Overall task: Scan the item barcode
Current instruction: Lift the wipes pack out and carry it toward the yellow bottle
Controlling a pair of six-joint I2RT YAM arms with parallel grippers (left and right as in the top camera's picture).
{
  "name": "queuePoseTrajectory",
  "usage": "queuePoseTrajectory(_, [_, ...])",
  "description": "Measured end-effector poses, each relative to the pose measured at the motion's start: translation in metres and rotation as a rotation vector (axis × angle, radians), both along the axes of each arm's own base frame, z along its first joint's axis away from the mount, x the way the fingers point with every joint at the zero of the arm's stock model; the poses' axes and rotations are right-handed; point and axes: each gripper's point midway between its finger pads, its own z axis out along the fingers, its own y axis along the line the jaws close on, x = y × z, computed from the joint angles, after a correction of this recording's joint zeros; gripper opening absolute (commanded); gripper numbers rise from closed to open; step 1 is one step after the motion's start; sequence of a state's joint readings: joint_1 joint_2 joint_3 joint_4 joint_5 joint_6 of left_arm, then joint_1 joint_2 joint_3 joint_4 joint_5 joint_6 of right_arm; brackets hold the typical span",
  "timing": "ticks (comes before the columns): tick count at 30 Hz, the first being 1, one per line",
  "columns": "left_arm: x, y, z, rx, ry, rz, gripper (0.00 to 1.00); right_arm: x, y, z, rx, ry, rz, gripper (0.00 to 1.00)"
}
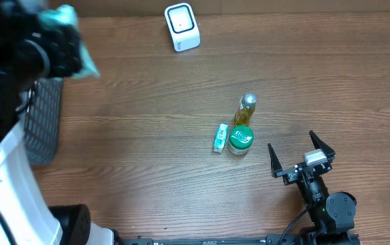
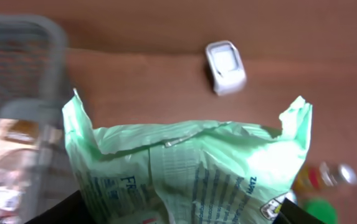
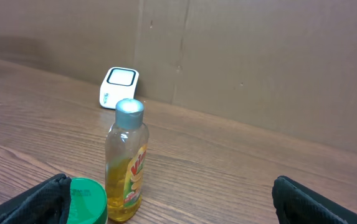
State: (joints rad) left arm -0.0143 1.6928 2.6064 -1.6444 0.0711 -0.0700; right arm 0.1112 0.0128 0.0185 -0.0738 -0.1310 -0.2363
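Observation:
A pale green printed packet [image 2: 190,168] fills the left wrist view, and my left gripper [image 2: 178,216] is opening at its lower part, with a dark finger at each bottom corner. Overhead, the packet [image 1: 72,30] hangs high above the table's far left, blurred, beside the left gripper [image 1: 48,54]. The white barcode scanner [image 1: 182,27] stands at the table's far edge; it also shows beyond the packet in the left wrist view [image 2: 226,66]. My right gripper [image 1: 302,158] rests near the front right, open and empty, and the scanner [image 3: 118,87] stands far ahead of it.
A grey mesh basket [image 1: 41,122] sits at the left edge, with blurred items inside [image 2: 10,162]. In the middle stand a yellow bottle [image 1: 246,110], a green-lidded jar [image 1: 240,139] and a small white-green tube [image 1: 220,137]. The bottle [image 3: 126,165] is close ahead of the right gripper.

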Motion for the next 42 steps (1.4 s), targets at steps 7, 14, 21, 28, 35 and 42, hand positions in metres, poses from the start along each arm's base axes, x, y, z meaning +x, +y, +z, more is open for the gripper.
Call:
queuePoseTrajectory(7, [0.019, -0.076, -0.050, 0.014, 0.172, -0.200, 0.66, 0.000, 0.000, 0.000, 0.000, 0.000, 0.000, 1.00])
queuePoseTrajectory(14, [0.035, -0.149, -0.108, 0.040, 0.333, -0.327, 0.69, 0.000, 0.000, 0.000, 0.000, 0.000, 0.000, 1.00])
queuePoseTrajectory(21, [0.044, -0.203, -0.174, 0.118, 0.479, -0.360, 0.71, 0.000, 0.000, 0.000, 0.000, 0.000, 0.000, 1.00])
queuePoseTrajectory(28, [0.052, -0.248, -0.231, 0.210, 0.529, -0.330, 0.72, 0.000, 0.000, 0.000, 0.000, 0.000, 0.000, 1.00])
queuePoseTrajectory(35, [0.063, -0.266, -0.256, 0.217, 0.527, -0.312, 0.77, 0.000, 0.000, 0.000, 0.000, 0.000, 0.000, 1.00])
queuePoseTrajectory(42, [0.074, -0.240, -0.257, 0.210, 0.549, -0.250, 0.68, 0.000, 0.000, 0.000, 0.000, 0.000, 0.000, 1.00])
